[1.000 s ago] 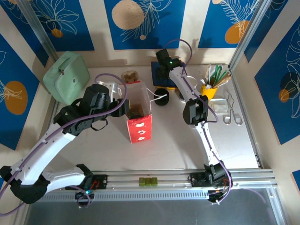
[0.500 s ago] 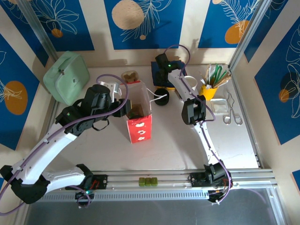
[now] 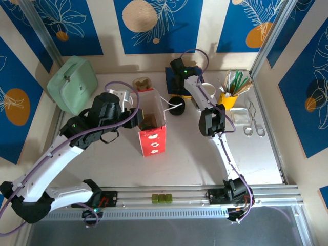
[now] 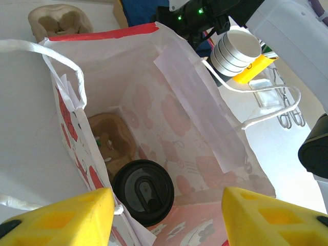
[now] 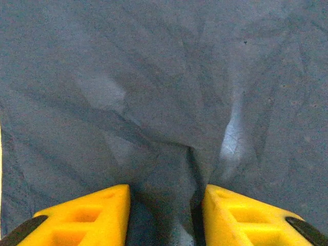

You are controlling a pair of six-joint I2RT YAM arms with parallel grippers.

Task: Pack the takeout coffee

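Top external view: looking down on the bench (image 3: 184, 159) and finding the red-and-white paper bag (image 3: 152, 134) standing open near the middle, with the left pincer (image 3: 136, 118) hanging just beside its left rim. Seeing the right pincer (image 3: 177, 77) resting at the back of the bench on a dark blue sheet (image 3: 168, 77).

Left wrist view: peering straight into the bag and spotting the takeout coffee (image 4: 143, 192) standing upright on the bottom, black lid up and cup wall hidden beneath it, touching a brown moulded piece (image 4: 110, 138) behind it. Noting the left pincer released, yellow fingers (image 4: 56, 218) spread wide above the bag's mouth and holding nothing. Judging the cup as light but soft-walled, likely denting under a hard squeeze, with a slick lid liable to pop off. Favouring, should a lift be called for, a gentle grip across the paper wall just under the lid rim, keeping it upright against spills.

Right wrist view: finding the right pincer closing on a raised fold of the dark blue sheet, wrinkles gathering between its fingers (image 5: 77, 215).
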